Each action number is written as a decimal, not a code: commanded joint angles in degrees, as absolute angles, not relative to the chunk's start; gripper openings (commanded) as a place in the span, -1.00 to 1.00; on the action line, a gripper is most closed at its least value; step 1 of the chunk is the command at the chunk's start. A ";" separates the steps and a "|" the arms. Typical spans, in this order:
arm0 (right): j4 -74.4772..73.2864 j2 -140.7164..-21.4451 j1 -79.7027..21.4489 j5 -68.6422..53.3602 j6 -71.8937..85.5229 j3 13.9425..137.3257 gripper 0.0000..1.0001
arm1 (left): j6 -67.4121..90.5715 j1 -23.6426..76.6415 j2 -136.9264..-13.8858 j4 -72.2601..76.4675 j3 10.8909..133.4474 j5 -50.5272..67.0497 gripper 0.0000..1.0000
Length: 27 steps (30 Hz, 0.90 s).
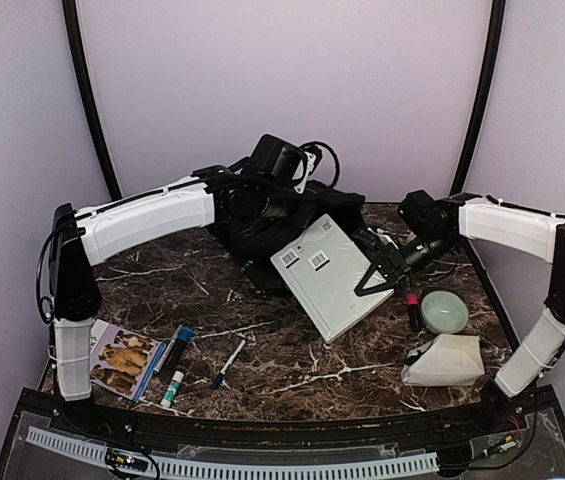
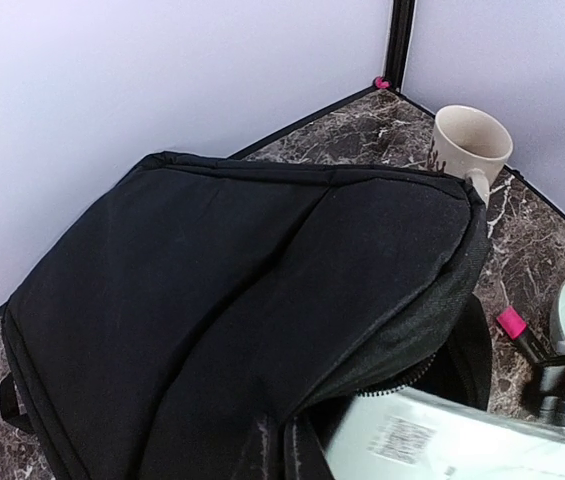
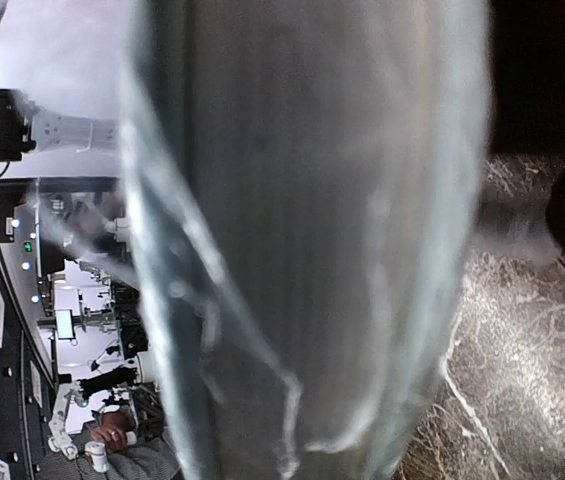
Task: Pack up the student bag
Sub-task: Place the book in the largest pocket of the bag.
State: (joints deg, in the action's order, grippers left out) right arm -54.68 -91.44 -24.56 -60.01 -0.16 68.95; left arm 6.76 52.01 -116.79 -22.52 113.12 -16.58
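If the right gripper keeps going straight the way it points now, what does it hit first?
The grey laptop: the right gripper seems clamped on its edge. Pushed on, the laptop would go against the black backpack, whose mouth its corner seems to reach in the left wrist view.

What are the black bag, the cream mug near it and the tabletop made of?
Student bag: matte black woven fabric, soft, it creases and sags. Mug: likely glazed ceramic, smooth cream surface, thick rim. Table: dark glossy marble look, white veins; real stone or laminate, cannot tell.
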 commanded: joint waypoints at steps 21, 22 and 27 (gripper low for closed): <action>5.04 -111.57 -25.03 -65.82 44.97 73.35 -1.00 | 2.54 59.68 -107.56 -19.38 108.22 -18.34 -1.00; 5.49 -112.60 -25.27 -65.28 44.97 74.39 -1.00 | 1.98 59.68 -107.42 -19.22 108.20 -18.21 -1.00; 11.23 -115.17 -26.86 -64.50 48.92 73.97 -1.00 | -0.72 59.68 -107.99 -20.13 109.85 -19.95 -1.00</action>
